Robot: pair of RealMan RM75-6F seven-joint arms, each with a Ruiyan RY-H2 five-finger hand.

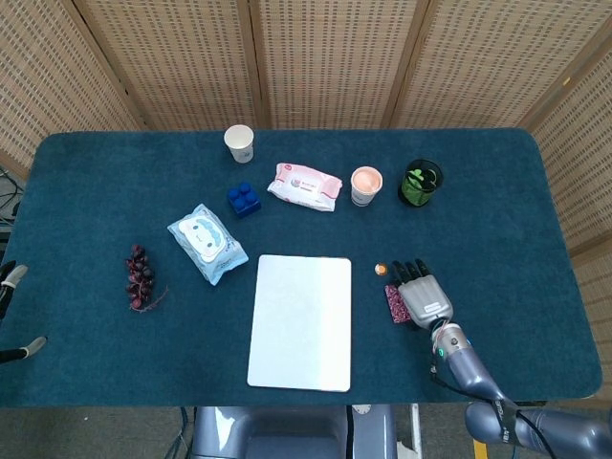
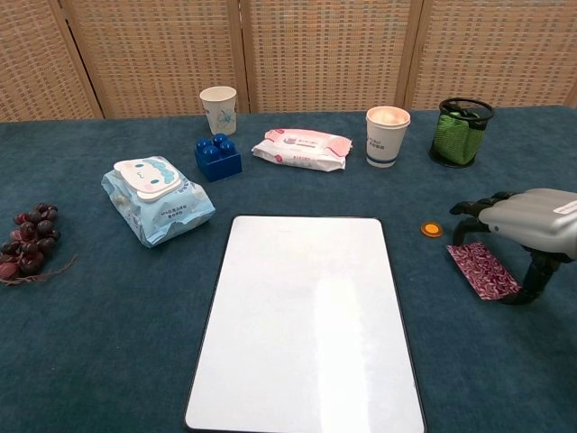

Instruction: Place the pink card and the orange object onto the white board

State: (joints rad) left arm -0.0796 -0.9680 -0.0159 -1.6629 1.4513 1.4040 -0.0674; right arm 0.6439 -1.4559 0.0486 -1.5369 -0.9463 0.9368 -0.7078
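The pink card [image 2: 482,270] [image 1: 394,303], dark pink and patterned, lies on the blue cloth just right of the white board [image 2: 306,316] [image 1: 301,320]. My right hand [image 2: 527,221] [image 1: 422,293] arches over the card, with fingertips at its far edge and the thumb at its near right corner. Whether the hand has hold of the card is unclear. The small round orange object [image 2: 432,229] [image 1: 381,269] sits on the cloth left of the fingers, untouched. Two small pieces at the head view's left edge may be my left hand [image 1: 11,277].
Along the back stand a paper cup [image 2: 219,109], a blue block [image 2: 217,157], a pink wipes pack [image 2: 302,149], a filled cup [image 2: 386,135] and a green mesh holder [image 2: 462,132]. A blue wipes pack [image 2: 158,198] and grapes [image 2: 29,239] lie to the left.
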